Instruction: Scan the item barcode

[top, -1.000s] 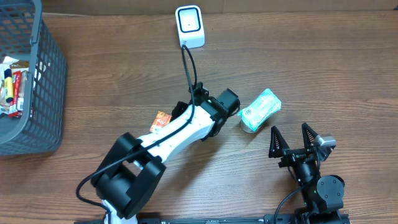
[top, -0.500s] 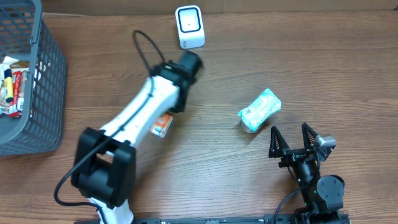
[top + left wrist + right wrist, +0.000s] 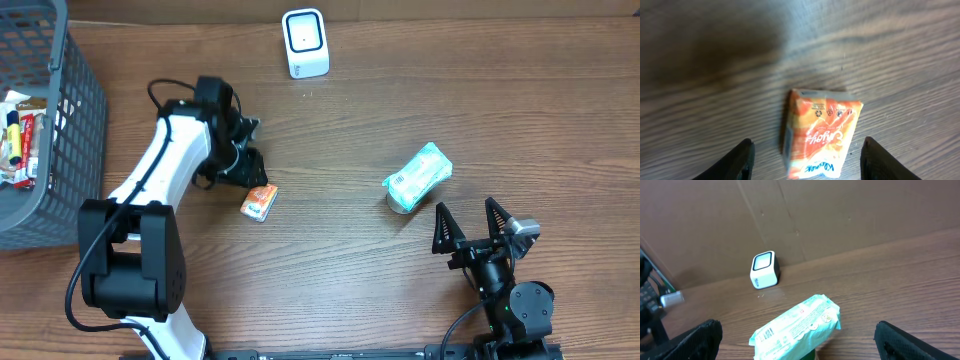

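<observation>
left pincer (image 3: 248, 146) is spread and holds nothing. in the wrist view one of its fingers (image 3: 740, 160) stands at the lower left and the other at the lower right, with the small orange packet (image 3: 822, 130) between them in the frame, and neither finger touches it. right pincer (image 3: 466, 208) is spread wide and empty at the lower right of the overhead frame, near the teal wipes pack (image 3: 418, 176).

the packet lies flat on the worktop (image 3: 400, 100), left of centre in the overhead frame and just below my left pincer. it is well apart from the white scanner (image 3: 305, 42) at the top centre.

i judge the packet light, so lifting it should take little effort. its thin plastic wrapper looks soft, so a hard squeeze would likely dent it. the print looks glossy, so it may slide on the wood if one finger lands first.

i would take it across the two long narrow sides, low and near its middle, with both fingers closing evenly. i can't see a barcode on the upper face. it may be on a side or underneath, so the grip should leave those faces free to turn toward the scanner.
</observation>
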`<move>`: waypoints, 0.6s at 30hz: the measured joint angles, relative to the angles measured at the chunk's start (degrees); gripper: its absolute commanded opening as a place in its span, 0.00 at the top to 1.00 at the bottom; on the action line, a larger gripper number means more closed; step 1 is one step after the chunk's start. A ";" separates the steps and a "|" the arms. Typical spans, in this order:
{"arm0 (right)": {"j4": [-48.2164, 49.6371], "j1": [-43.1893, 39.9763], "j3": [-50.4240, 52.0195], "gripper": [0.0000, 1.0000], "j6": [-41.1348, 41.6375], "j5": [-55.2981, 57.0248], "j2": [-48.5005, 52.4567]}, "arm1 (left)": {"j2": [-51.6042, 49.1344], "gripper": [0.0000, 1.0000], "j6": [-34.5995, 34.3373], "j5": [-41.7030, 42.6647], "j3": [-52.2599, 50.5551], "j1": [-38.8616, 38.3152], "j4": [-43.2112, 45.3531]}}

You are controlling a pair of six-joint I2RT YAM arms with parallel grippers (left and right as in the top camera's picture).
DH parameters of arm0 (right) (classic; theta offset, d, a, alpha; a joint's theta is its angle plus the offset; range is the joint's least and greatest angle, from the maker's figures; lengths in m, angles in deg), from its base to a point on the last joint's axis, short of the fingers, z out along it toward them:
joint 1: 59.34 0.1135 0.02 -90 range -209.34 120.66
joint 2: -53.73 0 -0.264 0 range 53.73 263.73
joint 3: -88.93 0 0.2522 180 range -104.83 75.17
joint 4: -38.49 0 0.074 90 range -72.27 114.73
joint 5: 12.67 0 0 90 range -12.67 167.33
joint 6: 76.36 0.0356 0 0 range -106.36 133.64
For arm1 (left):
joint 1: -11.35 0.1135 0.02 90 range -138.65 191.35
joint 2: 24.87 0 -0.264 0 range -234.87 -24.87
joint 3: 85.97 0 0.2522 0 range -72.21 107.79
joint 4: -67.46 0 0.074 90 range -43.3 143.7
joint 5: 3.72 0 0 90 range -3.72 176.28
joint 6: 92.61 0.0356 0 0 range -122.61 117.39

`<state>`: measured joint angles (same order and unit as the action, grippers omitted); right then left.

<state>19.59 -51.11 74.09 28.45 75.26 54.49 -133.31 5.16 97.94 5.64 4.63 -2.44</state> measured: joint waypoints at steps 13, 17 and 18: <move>0.00 0.00 0.00 0.00 0.00 0.00 -0.02 | 0.00 0.52 0.37 1.86 -8.83 -0.02 7.34; 0.00 0.00 0.00 0.00 -0.02 0.00 0.00 | 0.00 0.53 0.33 1.88 -8.94 -0.04 7.50; 0.00 -0.02 0.00 0.00 -0.04 0.00 0.00 | 0.00 0.55 0.28 1.88 -9.03 -0.09 7.72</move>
<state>19.59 -51.14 74.09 28.40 75.26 54.49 -133.31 5.44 99.82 -3.39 4.54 5.28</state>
